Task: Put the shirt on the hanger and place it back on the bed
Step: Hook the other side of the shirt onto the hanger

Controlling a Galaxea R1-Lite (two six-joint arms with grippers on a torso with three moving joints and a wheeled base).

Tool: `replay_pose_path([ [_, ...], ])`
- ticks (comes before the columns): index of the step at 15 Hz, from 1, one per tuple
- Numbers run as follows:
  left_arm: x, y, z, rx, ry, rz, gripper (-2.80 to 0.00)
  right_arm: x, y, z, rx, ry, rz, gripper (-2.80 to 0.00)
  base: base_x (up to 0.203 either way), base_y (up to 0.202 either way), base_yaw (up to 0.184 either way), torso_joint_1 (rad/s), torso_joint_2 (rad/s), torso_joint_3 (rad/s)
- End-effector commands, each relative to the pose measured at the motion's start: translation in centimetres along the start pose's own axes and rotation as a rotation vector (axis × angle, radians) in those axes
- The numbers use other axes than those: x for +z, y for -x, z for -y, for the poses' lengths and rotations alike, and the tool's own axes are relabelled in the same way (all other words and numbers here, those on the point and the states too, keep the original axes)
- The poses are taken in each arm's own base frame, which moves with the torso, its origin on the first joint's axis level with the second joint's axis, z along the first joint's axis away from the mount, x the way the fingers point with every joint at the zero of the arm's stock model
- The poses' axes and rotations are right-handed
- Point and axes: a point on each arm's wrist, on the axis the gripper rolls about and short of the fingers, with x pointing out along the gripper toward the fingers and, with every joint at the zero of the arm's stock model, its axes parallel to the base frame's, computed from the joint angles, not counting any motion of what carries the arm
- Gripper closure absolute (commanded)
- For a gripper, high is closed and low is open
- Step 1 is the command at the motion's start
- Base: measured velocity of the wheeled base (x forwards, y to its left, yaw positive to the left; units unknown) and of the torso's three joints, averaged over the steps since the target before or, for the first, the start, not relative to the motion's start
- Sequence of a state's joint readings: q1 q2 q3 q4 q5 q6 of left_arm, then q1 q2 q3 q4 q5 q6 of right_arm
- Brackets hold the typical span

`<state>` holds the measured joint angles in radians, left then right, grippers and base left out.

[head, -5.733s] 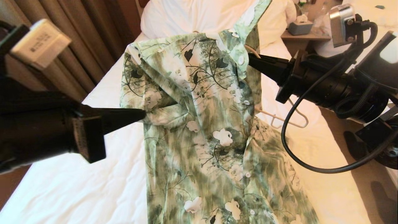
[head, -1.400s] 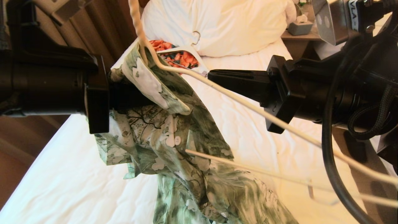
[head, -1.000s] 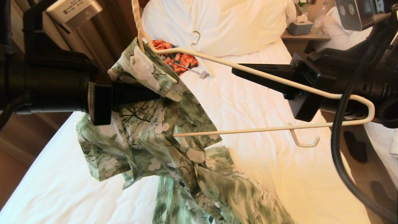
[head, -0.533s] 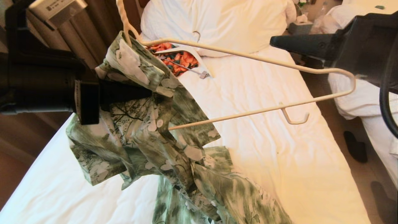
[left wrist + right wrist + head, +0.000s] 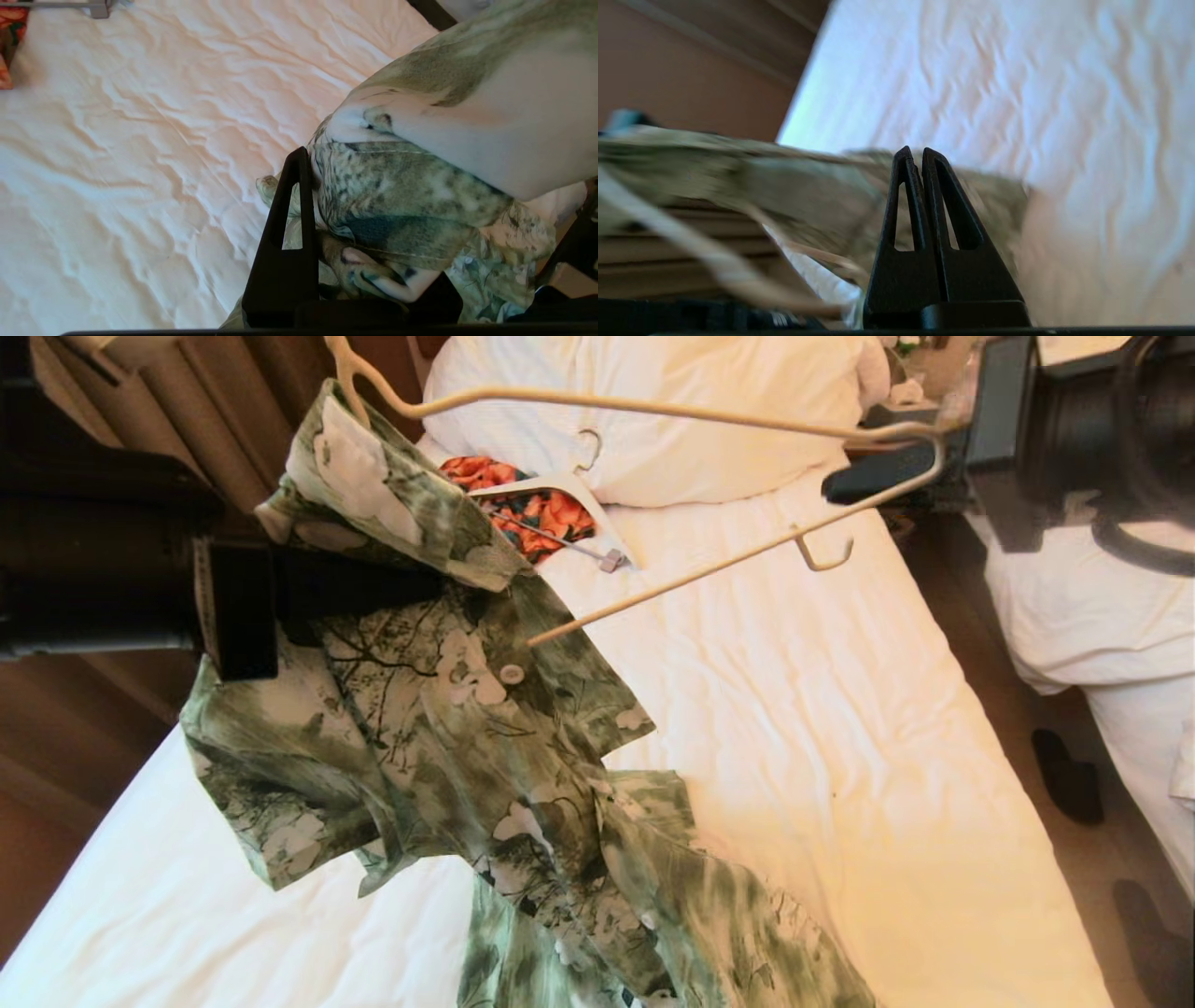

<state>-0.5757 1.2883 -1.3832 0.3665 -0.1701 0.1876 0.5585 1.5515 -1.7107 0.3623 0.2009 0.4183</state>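
The green and white floral shirt hangs bunched from my left gripper, which is shut on cloth near its collar; the tail trails on the bed. In the left wrist view the shirt covers one finger of that gripper. The thin cream hanger is threaded into the shirt at the collar and juts out to the right, hook up. My right gripper is raised at the upper right, shut, its tip seen between the two wires at the hanger's far corner. From the right wrist its fingers hold nothing visible.
A small orange floral garment on a broad white hanger lies below the big pillow. Brown curtains hang at the left. A second bed stands at the right, across a floor gap with a shoe.
The shirt, flat on the bed earlier, now hangs lifted from my left gripper. Over the last second my right gripper rose and moved away right, and the hanger's free end swung upward.
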Motion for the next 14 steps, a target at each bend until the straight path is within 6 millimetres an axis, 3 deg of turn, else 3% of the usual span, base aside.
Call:
replay_pose_path([
  [1,0.5,0.3,0.1,-0.001,0.001,0.021,0.00,-0.9,-2.3,1.0,-0.064,-0.025,-0.088,0.00,0.000,0.000,0.000,0.000,0.00,0.000],
  [4,1.0,0.5,0.6,0.034,0.016,0.031,0.00,-1.5,-4.1,1.8,-0.140,-0.041,-0.121,0.00,0.000,0.000,0.000,0.000,0.00,0.000],
  [9,1.0,-0.4,0.5,0.059,0.043,0.014,0.00,-1.8,-3.0,1.7,-0.165,-0.072,-0.169,0.00,0.000,0.000,0.000,0.000,0.00,0.000],
  [12,1.7,-0.3,0.4,0.078,0.042,0.037,0.00,-2.7,-4.0,2.4,-0.216,-0.091,-0.266,0.00,0.000,0.000,0.000,0.000,0.00,0.000],
  [14,2.4,-0.6,0.1,0.103,0.048,0.049,0.00,-2.3,-4.5,2.2,-0.237,-0.122,-0.305,0.00,0.000,0.000,0.000,0.000,0.00,0.000],
])
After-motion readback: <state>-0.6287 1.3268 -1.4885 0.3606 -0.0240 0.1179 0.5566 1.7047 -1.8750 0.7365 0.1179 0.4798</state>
